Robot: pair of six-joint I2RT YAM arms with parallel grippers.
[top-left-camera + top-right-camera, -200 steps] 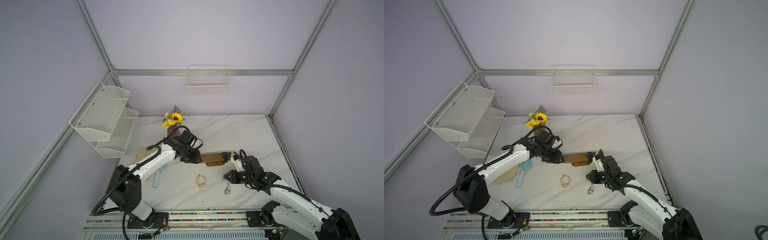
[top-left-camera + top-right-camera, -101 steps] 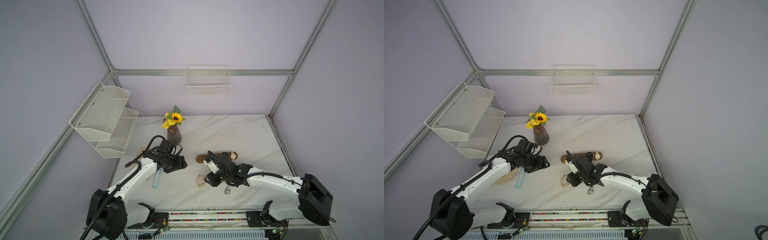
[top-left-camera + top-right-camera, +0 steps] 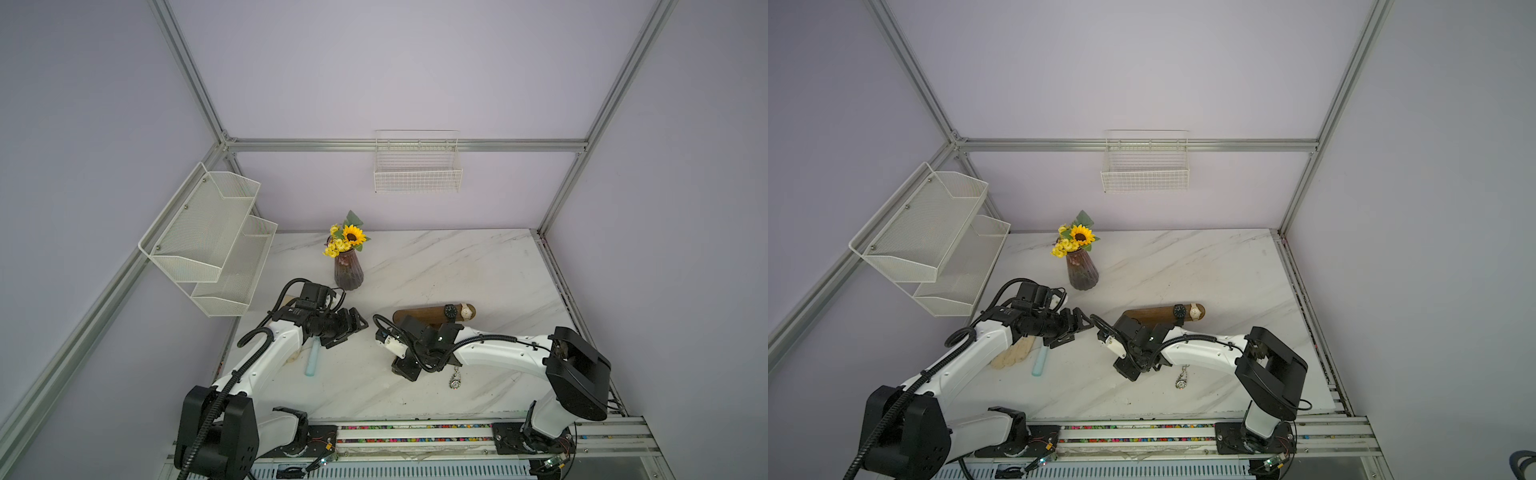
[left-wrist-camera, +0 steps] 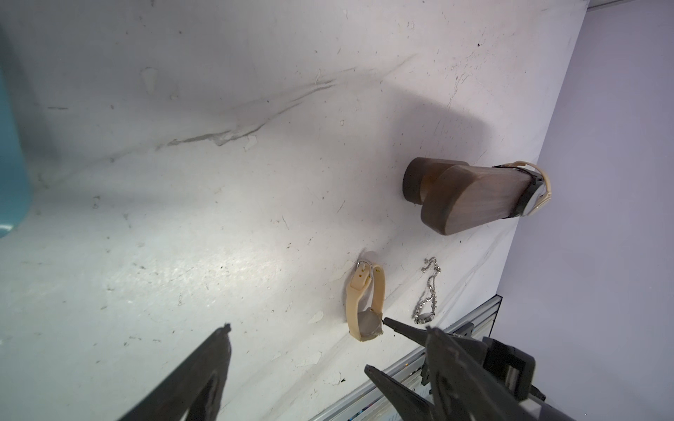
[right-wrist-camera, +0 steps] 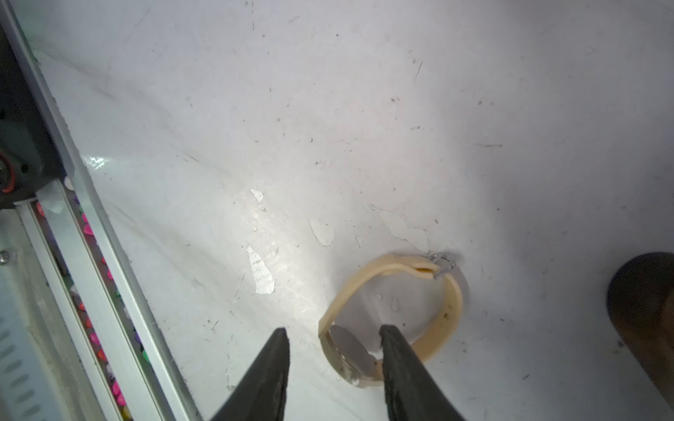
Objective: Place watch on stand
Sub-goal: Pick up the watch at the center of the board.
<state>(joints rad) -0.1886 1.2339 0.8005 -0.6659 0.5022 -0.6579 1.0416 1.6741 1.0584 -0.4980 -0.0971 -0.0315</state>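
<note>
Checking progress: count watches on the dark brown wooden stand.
2: a black round watch and a cream-strapped watch, side by side at one end of the stand's bar. None looks hidden.

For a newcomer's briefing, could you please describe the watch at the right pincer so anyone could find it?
On the marble table, look between the dark wooden stand and the front rail. The watch lies there, the open right pincer astride its case. Its looped beige strap sets it apart from the silver chain nearby.

White arms [image 3: 266, 361], black joints [image 3: 577, 374], ribbed cables [image 3: 486, 339].
</note>
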